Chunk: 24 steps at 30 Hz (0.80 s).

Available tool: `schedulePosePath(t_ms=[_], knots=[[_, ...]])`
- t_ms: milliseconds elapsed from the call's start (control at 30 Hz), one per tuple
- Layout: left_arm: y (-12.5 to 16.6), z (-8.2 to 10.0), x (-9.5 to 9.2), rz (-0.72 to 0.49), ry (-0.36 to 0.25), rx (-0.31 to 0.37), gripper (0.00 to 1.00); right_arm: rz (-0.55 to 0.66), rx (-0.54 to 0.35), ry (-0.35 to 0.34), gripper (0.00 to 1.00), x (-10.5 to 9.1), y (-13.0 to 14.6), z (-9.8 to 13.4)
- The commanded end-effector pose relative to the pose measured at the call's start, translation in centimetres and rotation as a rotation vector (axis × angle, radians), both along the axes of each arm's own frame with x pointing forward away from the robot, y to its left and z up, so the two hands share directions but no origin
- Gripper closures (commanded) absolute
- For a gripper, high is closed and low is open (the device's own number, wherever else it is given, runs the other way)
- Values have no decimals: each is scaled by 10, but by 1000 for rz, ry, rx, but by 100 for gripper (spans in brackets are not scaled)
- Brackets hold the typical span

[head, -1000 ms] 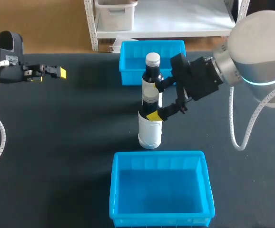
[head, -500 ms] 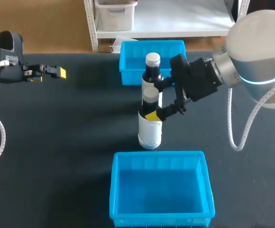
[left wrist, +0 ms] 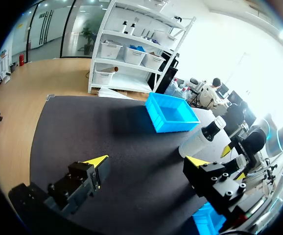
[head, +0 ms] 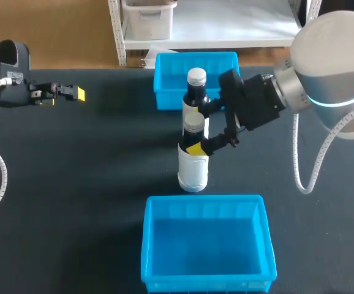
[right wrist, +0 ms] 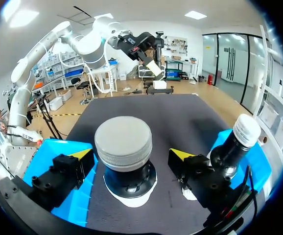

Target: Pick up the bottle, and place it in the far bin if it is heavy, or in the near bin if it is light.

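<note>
Bottle (head: 193,165) stands upright between the right pincer's (head: 199,130) wide-open fingers (head: 196,149); left pincer (left wrist: 147,161) gapes empty, well apart.

Black tabletop (head: 91,184) holds far blue bin (head: 165,98), near blue bin (head: 149,245). White bottle (head: 193,168), dark bottle (head: 195,93) stand between bins.

I see a white-bodied plastic bottle (head: 193,168) with a dark neck and a grey cap. The black bottle (head: 196,92) carries a white label and a pale cap. The far bin (head: 168,67) and near bin (head: 149,245) are bright blue plastic. The table (head: 91,171) is matt black. My left gripper (head: 76,93) and right gripper (head: 200,130) are black, tipped yellow.
</note>
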<state>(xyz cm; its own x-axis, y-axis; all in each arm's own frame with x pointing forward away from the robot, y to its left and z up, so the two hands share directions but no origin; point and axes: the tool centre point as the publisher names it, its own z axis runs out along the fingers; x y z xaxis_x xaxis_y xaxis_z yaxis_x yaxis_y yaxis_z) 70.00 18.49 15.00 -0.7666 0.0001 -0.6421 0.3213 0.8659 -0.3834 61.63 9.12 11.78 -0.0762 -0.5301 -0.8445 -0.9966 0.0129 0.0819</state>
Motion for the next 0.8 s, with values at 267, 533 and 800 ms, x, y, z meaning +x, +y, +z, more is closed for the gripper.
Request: schedulePosePath(t_ms=[267, 533, 800], knots=[[0, 0, 0, 0, 0, 0, 0, 3, 6, 3, 20, 0, -2, -1], [0, 0, 0, 0, 0, 0, 0, 8, 7, 9, 22, -1, -2, -3], [0, 0, 0, 0, 0, 0, 0, 15, 9, 13, 21, -2, -1, -4]])
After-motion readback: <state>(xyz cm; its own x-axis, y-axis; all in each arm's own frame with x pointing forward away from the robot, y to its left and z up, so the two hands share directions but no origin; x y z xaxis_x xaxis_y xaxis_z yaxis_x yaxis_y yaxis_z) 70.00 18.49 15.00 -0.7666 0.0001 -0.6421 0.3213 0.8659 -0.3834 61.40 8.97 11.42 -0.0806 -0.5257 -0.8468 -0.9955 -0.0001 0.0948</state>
